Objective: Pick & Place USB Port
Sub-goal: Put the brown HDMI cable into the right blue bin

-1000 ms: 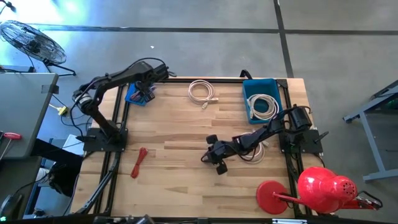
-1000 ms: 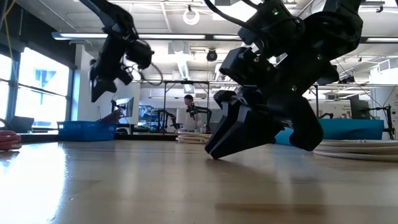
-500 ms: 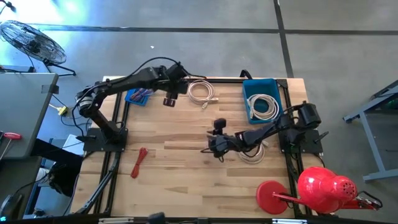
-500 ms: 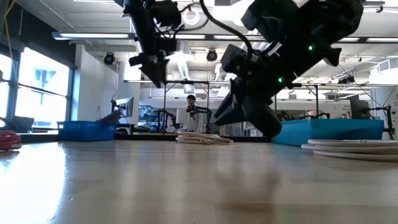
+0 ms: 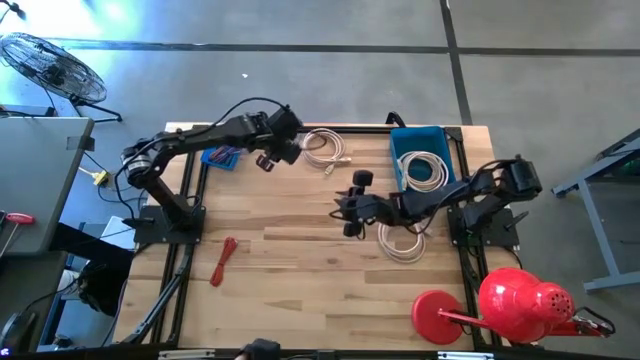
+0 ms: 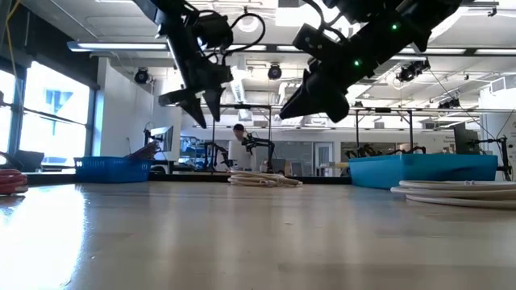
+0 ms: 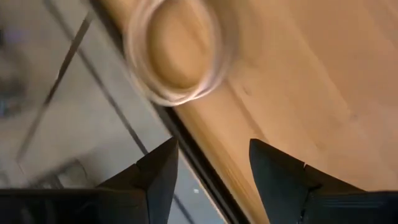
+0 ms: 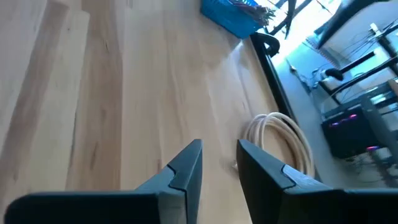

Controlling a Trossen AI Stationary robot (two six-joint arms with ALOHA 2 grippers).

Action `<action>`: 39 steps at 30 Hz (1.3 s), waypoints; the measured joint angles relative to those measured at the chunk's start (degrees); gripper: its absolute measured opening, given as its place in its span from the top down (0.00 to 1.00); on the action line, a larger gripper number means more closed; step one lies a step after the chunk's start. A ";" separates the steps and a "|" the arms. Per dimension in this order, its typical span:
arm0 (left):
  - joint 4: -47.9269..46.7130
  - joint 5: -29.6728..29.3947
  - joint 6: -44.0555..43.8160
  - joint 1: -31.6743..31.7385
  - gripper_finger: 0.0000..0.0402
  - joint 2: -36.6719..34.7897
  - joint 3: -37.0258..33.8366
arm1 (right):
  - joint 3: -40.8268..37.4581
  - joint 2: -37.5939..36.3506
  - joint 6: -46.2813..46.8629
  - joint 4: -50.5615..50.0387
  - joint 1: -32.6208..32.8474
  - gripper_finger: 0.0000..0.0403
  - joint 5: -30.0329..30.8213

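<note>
A white coiled cable (image 5: 325, 147) lies flat on the table near the far edge; it shows blurred in the left wrist view (image 7: 177, 53) and in the right wrist view (image 8: 280, 140). My left gripper (image 5: 268, 158) (image 7: 211, 168) hangs open in the air just left of this coil, touching nothing. My right gripper (image 5: 352, 203) (image 8: 219, 158) is raised over the table's middle, its fingers a narrow gap apart with nothing between them. A second white coil (image 5: 403, 243) lies on the table under the right arm. A third coil (image 5: 425, 170) lies in the blue bin (image 5: 400, 140).
A shallow blue tray (image 5: 222, 155) (image 8: 233, 15) with small parts sits at the far left corner. A red cable (image 5: 224, 260) lies near the left arm's base. A red desk lamp occupies the near right corner. Bare wood shows across the table's middle and near side.
My left gripper has swung from above the blue tray toward the table's right, up to the far white coil. My right gripper has lifted off the table beside the near right coil and moved up and toward the far edge.
</note>
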 joint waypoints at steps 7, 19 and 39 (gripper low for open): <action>4.19 3.56 7.29 0.03 0.53 0.02 -2.53 | 0.00 -0.15 1.63 -0.02 -0.51 0.77 -3.18; 14.41 12.85 5.91 5.78 0.53 9.07 -1.38 | 0.07 -0.20 1.80 -0.87 0.80 0.77 -3.61; -2.58 16.83 6.37 5.99 0.53 24.62 16.73 | 0.09 -0.20 1.73 -3.60 0.61 0.77 -2.44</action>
